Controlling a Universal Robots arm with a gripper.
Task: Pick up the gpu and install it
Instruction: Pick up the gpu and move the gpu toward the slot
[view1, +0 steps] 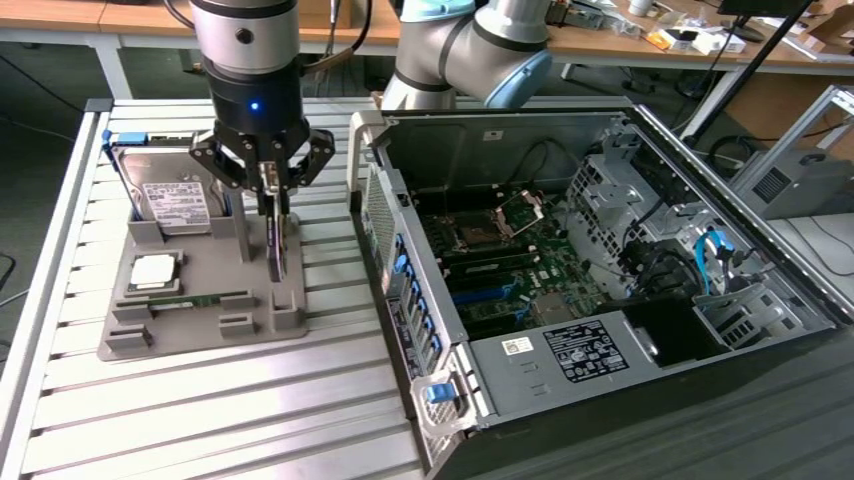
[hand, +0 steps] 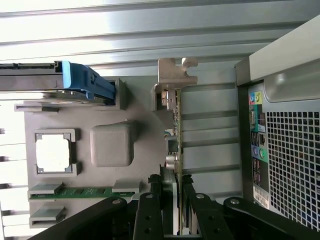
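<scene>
We see tool (view1: 274, 172) pinching top edge of gpu (view1: 276, 245). Card upright at gray holder (view1: 200, 325), beside open computer case (view1: 601, 250). We worry: thin grip, card may tilt, slip, bump case wall. Silver bracket (hand: 176, 70) may catch holder.

Dark gpu (view1: 275, 252), grey tray (view1: 200, 335)

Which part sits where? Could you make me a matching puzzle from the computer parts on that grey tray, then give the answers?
Things:
1. gpu
2. hard drive
3. memory stick
4. processor

Places on the grey tray:
A. lying flat in a long narrow slot
B. standing on edge, clamped by the gripper
C. lying flat in a square recess
D. propped upright, white label showing

Pairs: 1-B, 2-D, 3-A, 4-C
</scene>
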